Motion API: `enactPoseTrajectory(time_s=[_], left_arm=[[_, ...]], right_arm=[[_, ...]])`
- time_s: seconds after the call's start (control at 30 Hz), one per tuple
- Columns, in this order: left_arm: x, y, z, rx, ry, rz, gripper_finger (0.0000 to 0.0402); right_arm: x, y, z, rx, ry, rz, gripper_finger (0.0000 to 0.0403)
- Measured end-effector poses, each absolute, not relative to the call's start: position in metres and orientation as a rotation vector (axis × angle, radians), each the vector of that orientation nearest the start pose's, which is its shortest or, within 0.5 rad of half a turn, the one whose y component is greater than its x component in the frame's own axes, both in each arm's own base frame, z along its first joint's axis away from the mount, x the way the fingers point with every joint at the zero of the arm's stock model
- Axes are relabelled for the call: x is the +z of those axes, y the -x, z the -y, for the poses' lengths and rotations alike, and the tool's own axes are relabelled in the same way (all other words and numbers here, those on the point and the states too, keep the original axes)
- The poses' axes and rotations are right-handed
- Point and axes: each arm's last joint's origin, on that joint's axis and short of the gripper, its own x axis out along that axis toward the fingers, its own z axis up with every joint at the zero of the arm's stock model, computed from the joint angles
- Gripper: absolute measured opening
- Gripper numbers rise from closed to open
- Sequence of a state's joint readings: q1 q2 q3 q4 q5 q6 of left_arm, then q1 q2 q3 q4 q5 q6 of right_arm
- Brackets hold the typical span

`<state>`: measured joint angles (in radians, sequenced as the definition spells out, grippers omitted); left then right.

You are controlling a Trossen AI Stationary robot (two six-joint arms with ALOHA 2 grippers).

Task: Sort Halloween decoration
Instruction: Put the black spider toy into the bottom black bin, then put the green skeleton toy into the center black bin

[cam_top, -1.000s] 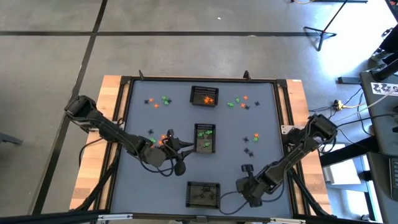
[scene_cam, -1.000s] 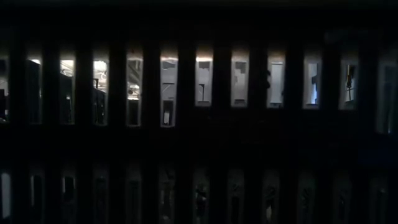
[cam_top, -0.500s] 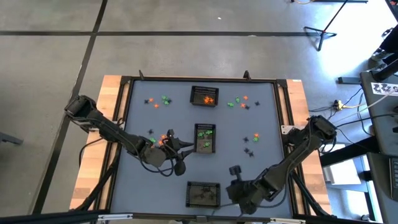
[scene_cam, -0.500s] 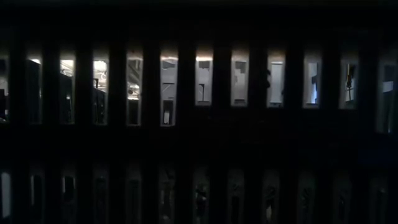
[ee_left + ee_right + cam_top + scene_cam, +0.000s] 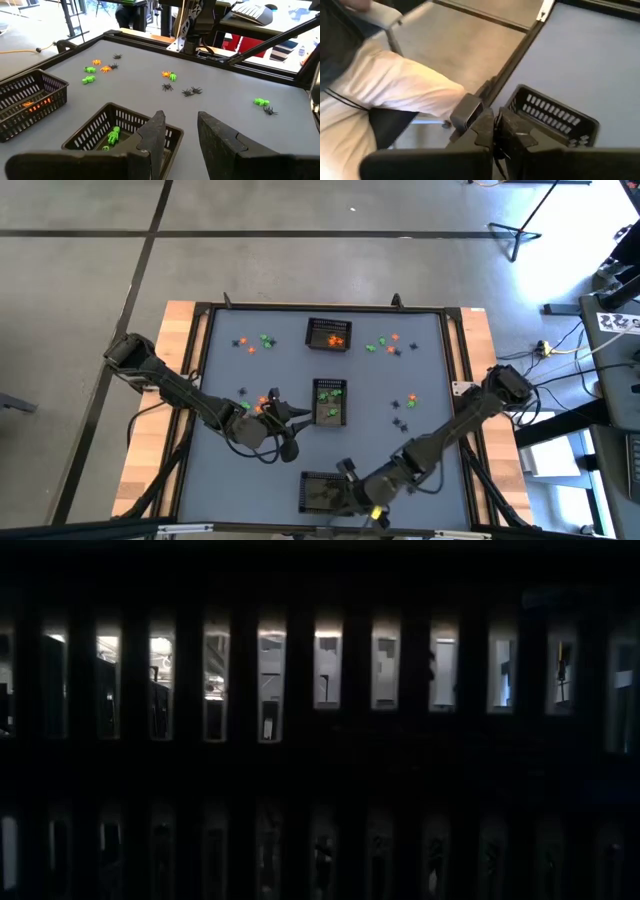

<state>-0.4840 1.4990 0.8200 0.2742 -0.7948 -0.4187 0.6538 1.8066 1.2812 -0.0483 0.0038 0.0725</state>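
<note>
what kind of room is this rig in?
Probably a robotics lab or workshop. The table stands on bare concrete floor, with loose cables and a stand base beside it, and desks to the right.

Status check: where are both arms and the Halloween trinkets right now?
Right tool over the near basket, pinching something small and dark. Left tool open beside the middle basket. Trinkets lie scattered on the table.

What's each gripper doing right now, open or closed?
Left gripper: open, empty, beside the middle basket.
Right gripper: at the near basket, cannot be told.
</note>
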Motion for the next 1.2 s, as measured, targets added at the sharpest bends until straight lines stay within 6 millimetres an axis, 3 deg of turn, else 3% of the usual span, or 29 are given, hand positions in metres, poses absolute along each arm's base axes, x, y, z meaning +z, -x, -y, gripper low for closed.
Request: enactPoseTrajectory(time_s=[0.27, 0.5, 0.7, 0.9, 1.2], left_arm=[[0.224, -0.284, 0.126, 0.368, 0.163, -0.263, 0.0108], [0.224, -0.284, 0.126, 0.369, 0.162, -0.265, 0.0108], [0.224, -0.284, 0.126, 0.367, 0.161, -0.266, 0.0108], [0.224, -0.283, 0.127, 0.368, 0.178, -0.264, 0.0108], [0.224, -0.283, 0.127, 0.369, 0.182, -0.264, 0.0108]], right_arm=[[0.218, -0.335, -0.237, 0.613, 0.11, -0.631, 0.0096], [0.221, -0.326, -0.231, 0.589, 0.104, -0.729, 0.0135], [0.225, -0.29, -0.22, 0.432, 0.022, -1.05, 0.0132], [0.213, -0.244, -0.23, 0.172, -0.046, -1.375, 0.0132], [0.21, -0.198, -0.255, -0.08, -0.131, -1.431, 0.0131]])
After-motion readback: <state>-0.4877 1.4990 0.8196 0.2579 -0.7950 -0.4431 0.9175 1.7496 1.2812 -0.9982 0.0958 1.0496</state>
